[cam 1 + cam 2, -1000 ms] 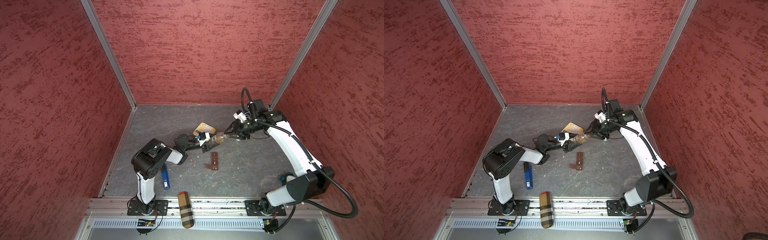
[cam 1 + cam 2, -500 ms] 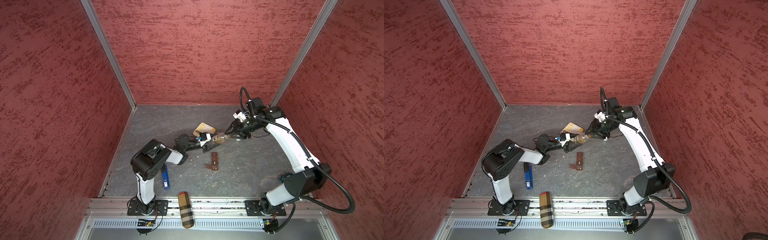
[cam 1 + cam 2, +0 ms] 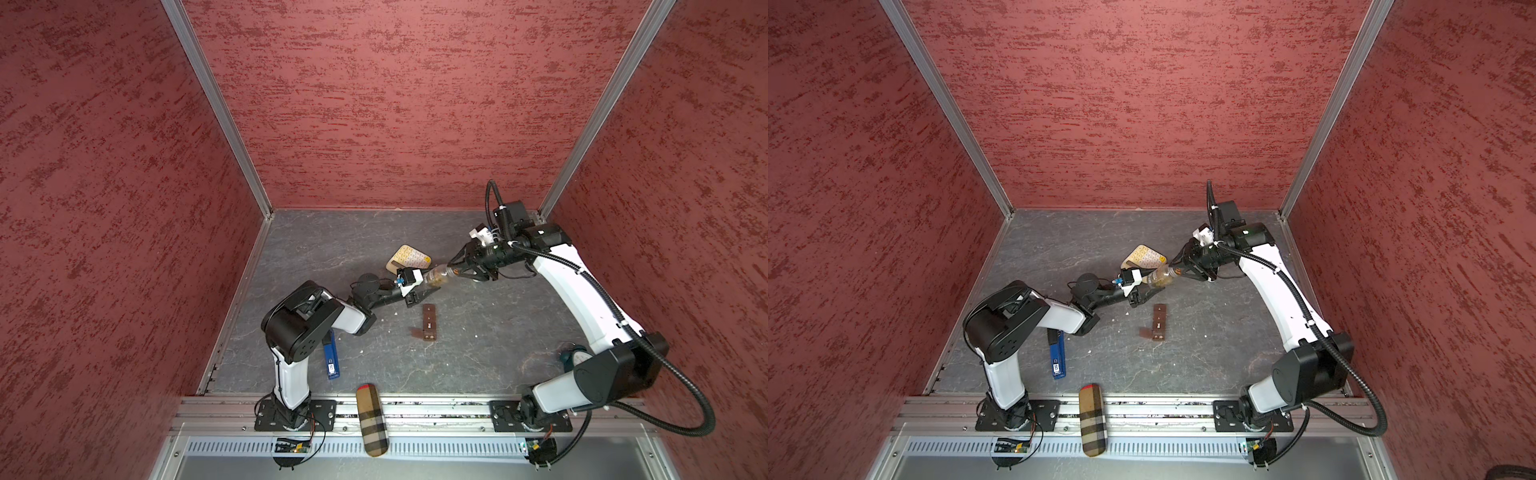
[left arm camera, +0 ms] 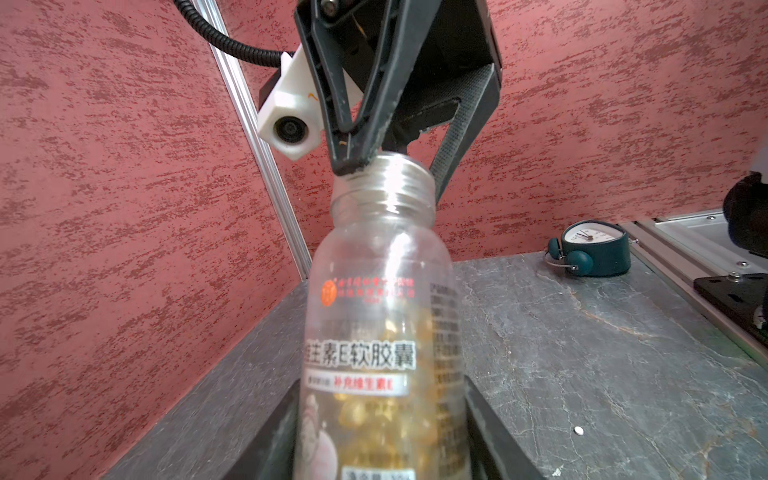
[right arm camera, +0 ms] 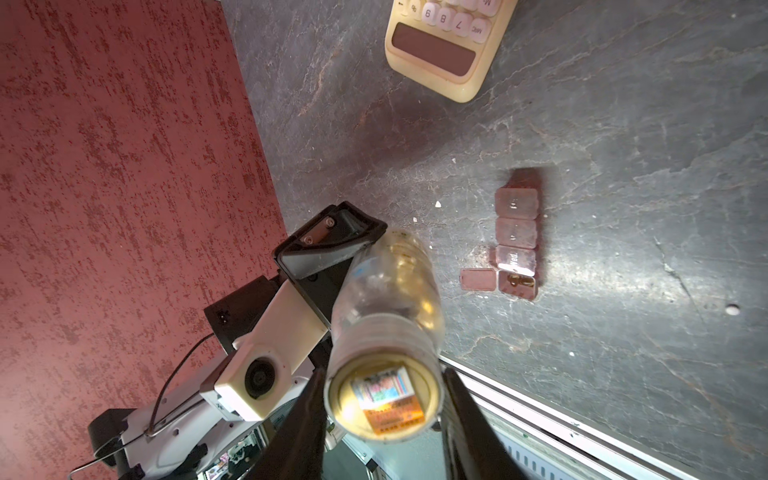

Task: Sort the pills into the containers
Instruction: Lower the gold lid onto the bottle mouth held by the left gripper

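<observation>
**Top views.** In both top views the left gripper [image 3: 426, 287] is clamped on the body of the clear bottle [image 3: 437, 276]. The right gripper [image 3: 452, 270] is closed on the bottle's cap. The containers [image 3: 429, 322] lie on the table [image 3: 478, 357] near the bottle, on the arm-base side, touching no jaw.

**Left wrist view.** The cap is on the bottle's neck. Golden capsules [image 4: 374, 415] sit inside the bottle. One white pill [image 4: 577, 431] lies loose on the table, well apart from the jaws.

**Right wrist view.** One end compartment [image 5: 517, 284] stands open, with its lid [image 5: 478, 278] flipped aside. The step in hand is judged to be turning the bottle's cap. The next move calls for opening the right gripper to let go of the cap.
</observation>
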Tool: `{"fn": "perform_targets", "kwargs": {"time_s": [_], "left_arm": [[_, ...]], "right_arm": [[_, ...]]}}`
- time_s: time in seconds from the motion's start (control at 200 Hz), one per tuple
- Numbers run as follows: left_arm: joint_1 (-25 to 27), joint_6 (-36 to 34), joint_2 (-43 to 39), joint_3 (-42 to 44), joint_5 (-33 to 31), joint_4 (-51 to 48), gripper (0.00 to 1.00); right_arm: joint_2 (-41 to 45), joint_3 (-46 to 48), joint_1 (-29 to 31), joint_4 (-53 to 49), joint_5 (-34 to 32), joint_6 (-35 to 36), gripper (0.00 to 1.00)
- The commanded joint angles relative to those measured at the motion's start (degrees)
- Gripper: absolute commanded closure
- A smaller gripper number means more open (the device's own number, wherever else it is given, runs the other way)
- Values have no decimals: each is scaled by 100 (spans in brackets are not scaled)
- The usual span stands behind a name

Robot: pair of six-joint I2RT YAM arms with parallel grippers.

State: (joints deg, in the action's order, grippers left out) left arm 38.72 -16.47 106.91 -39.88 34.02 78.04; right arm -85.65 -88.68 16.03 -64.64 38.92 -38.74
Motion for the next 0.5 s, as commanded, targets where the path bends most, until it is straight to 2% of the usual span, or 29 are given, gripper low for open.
{"fn": "perform_targets", "kwargs": {"time_s": [0.0,0.205,0.496], "left_arm": [[212,-481,-236,70,-205,282,100],[287,-697,-217,94,-451,290,100],[290,-716,-136,103,-447,291,100]], "right_arm": [[122,-57,32,301,-39,-563,59],[183,10,31,141,-282,-1007,57],[161,-113,27,-125,-556,-839,52]]}}
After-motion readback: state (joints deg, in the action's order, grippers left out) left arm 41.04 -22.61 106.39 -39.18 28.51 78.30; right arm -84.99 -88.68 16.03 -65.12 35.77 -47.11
